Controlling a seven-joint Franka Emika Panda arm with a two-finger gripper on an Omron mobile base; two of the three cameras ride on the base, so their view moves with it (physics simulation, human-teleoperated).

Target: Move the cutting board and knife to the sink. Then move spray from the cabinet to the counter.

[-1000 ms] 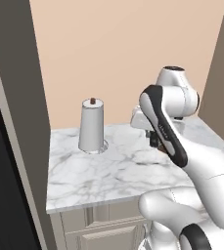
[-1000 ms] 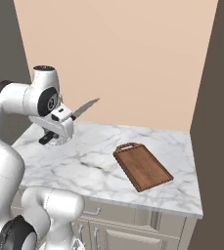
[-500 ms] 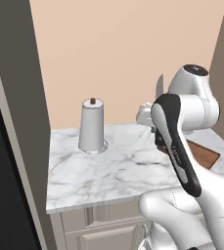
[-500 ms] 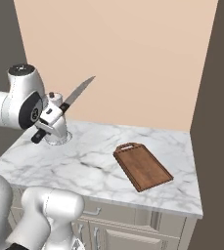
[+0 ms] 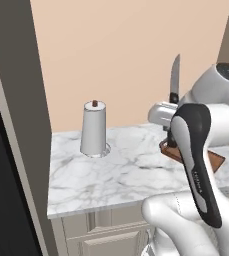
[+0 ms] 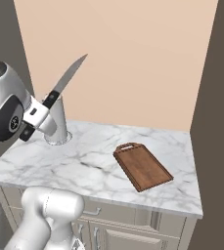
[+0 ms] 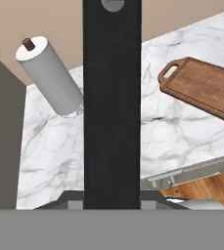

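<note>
Pinched between my gripper point(image 6: 44, 106) jaws is the knife point(image 6: 67, 80), held by its black handle and lifted well above the counter point(image 6: 91, 163). From the right base view the grey blade slants up and to the right against the peach wall. From the left base view the blade point(image 5: 174, 75) stands nearly upright above my white arm. Along my hand's own view the black handle point(image 7: 112, 102) runs straight up the middle as a broad dark bar.

On the white marble lies the cutting board point(image 6: 143, 166), flat, its small curved handle toward the back wall, well apart from the knife. Part of it peeks out behind my arm in the left base view point(image 5: 213, 160), and it sits at the upper right of the hand view point(image 7: 206, 88).

Near the back left of the counter stands a white paper-towel roll point(image 5: 93, 129), upright on its round base.
</note>
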